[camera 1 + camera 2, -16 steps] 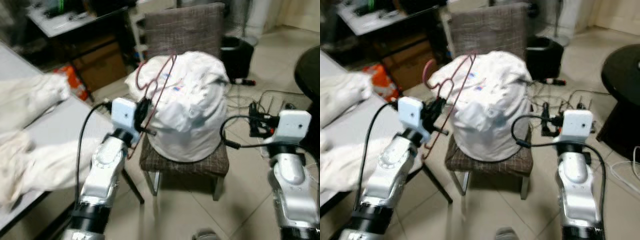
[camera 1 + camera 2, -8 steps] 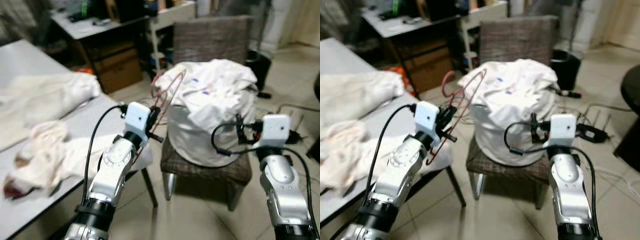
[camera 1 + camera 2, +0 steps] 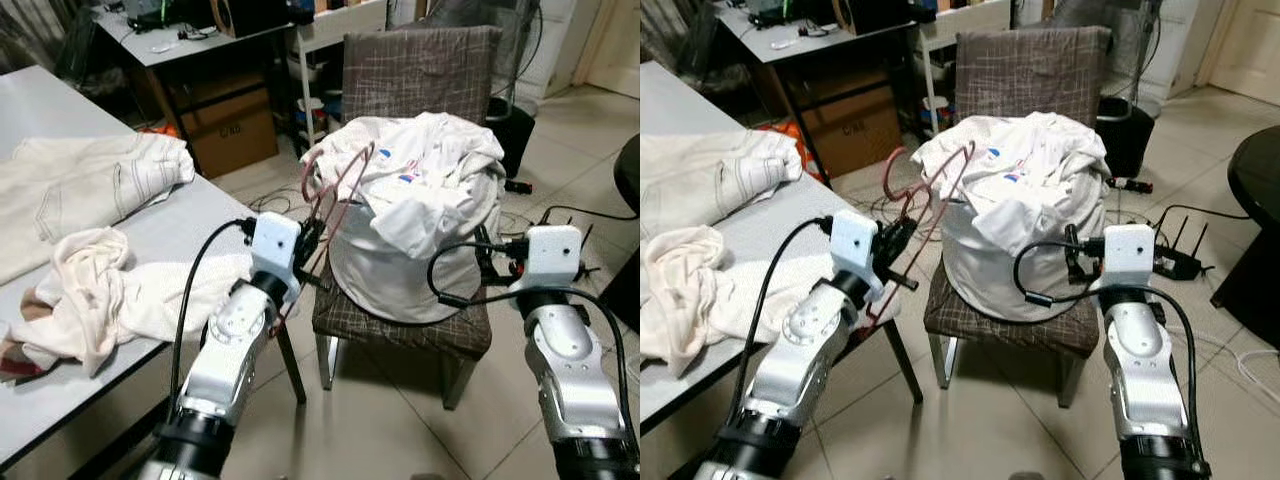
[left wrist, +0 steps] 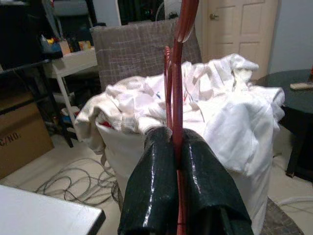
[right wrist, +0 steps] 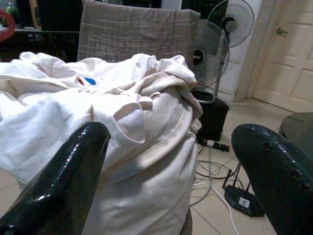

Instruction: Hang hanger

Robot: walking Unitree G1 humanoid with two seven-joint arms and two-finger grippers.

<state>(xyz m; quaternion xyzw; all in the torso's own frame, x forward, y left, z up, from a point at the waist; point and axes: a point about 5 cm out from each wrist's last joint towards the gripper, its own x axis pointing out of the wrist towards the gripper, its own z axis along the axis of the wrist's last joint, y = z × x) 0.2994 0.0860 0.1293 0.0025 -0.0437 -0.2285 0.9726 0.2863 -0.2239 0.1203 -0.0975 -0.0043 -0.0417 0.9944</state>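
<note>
The robot's left gripper was clamped tight on a thin red hanger, held upright just beside a chair bearing a white bag heaped with laundry. The right gripper hovered near the bag with its fingers spread wide, holding nothing.

With no rail or hook visible, the hanger would likely have to be carried elsewhere. Its curled top stood close to the soft, crumpled cloth and could snag a fold. The slim, smooth rod might also twist between the glossy black fingers if it swung.

The chair was covered in coarse brown checked fabric. More rumpled pale clothes lay on the flat grey table at the robot's left, and cables trailed over the glossy tiled floor.
</note>
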